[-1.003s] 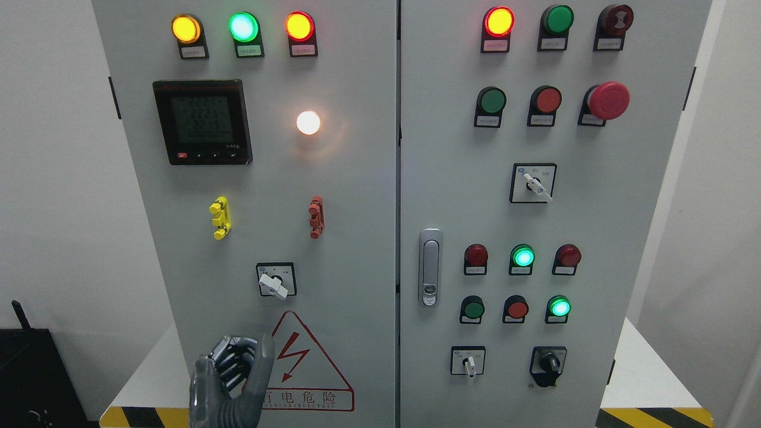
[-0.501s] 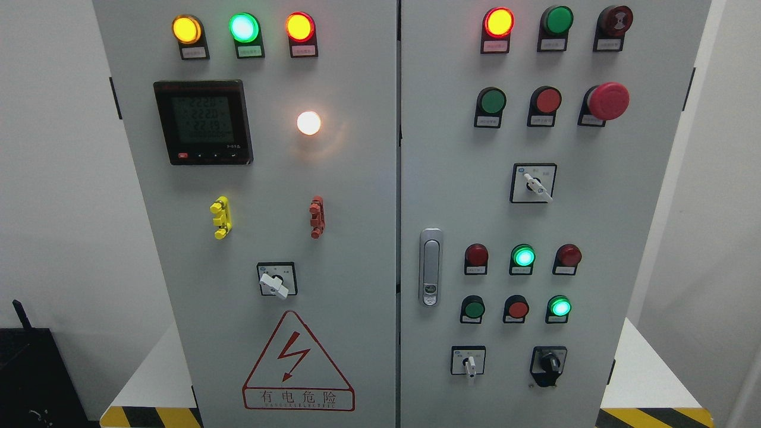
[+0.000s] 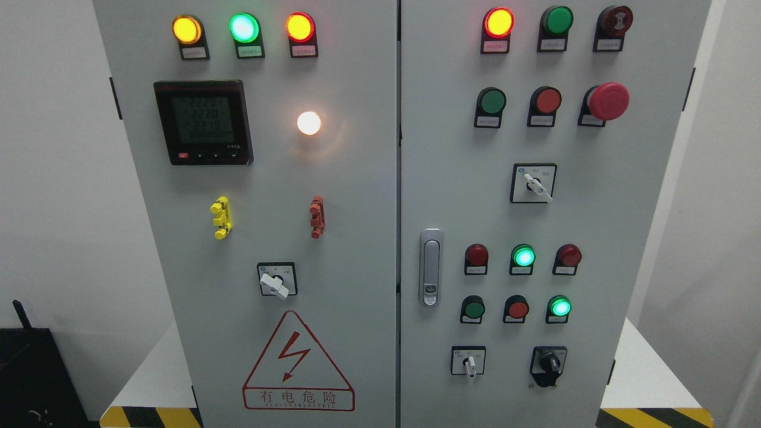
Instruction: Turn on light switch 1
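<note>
Neither robot hand is showing, but both are set open. The white lamp [image 3: 308, 123] is glowing on the left door; the rotary switch [image 3: 276, 280] below is pointing lower right. Task is looking complete.

A single head camera faces a grey cabinet [image 3: 380, 178] square on, from close range and a little above its middle, so the sides narrow downward. The seam between the two doors [image 3: 398, 148] runs just right of centre. Its top is cropped; wall [image 3: 59, 178] shows at both sides.
</note>
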### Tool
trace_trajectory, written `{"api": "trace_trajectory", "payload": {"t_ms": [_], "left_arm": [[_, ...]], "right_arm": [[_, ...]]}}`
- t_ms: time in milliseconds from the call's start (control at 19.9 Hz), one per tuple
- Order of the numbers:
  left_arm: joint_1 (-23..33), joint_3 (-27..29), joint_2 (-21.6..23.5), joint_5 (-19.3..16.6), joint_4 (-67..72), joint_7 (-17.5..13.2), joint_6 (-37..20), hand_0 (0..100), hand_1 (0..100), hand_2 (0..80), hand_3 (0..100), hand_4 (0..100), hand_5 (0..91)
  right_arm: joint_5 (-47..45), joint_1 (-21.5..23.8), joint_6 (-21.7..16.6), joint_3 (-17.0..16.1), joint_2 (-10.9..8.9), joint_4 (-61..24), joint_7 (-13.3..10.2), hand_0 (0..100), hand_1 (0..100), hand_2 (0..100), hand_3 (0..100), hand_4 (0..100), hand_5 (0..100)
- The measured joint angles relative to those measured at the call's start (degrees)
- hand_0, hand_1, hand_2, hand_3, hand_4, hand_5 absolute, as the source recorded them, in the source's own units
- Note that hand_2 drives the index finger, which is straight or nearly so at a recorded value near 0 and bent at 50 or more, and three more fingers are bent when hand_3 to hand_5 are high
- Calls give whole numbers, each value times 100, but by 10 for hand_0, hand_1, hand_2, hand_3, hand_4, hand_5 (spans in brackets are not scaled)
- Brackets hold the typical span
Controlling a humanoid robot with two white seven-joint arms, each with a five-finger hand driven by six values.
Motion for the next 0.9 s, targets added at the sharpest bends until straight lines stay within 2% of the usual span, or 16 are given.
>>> {"api": "trace_trajectory", "payload": {"t_ms": [150,301,501,602,903], "left_arm": [[-50,-243,23,-127,822,225,638,462,222,0,0,0,0],[-116,-439,-22,-180,1434,493,844,426,121,0,0,0,0],[-258,-631,-119,-214,2036,881,932,385,88,0,0,0,0],[-317,-704,-169,-231,2265,964,986,374,82,0,0,0,0],[-435,-861,-285,-254,2752,976,1146,363,77,0,0,0,0]], "right_arm": [[0,0,-1,0,0,0,0,307,0,0,0,0,0],[0,-1,-1,0,0,-1,0,307,0,0,0,0,0],[0,-1,-1,0,0,-1,0,308,0,0,0,0,0],[0,-1,-1,0,0,0,0,307,0,0,0,0,0],[0,0,-1,0,0,0,0,308,0,0,0,0,0]]}}
